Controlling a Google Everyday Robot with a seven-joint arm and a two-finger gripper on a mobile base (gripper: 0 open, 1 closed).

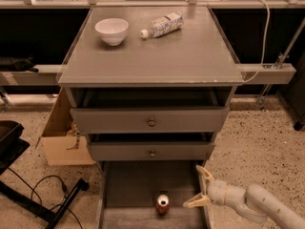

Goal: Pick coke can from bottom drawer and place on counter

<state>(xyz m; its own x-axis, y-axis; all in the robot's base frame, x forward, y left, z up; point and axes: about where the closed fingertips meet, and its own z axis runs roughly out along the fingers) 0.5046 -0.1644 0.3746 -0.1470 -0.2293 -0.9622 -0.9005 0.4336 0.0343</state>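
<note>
The coke can (162,204) stands upright on the grey floor of the open bottom drawer (128,185), near its front middle. My gripper (199,187) is open, at the drawer's right wall, to the right of the can and apart from it, its pale fingers pointing left. The counter (190,51) is the flat grey top above the three drawers.
A white bowl (112,30) and a lying white-labelled plastic bottle (162,25) sit at the counter's back. Two knobbed drawers (151,122) are above the open one. A cardboard box (62,142) and a black stand with cable (47,199) are on the floor at left.
</note>
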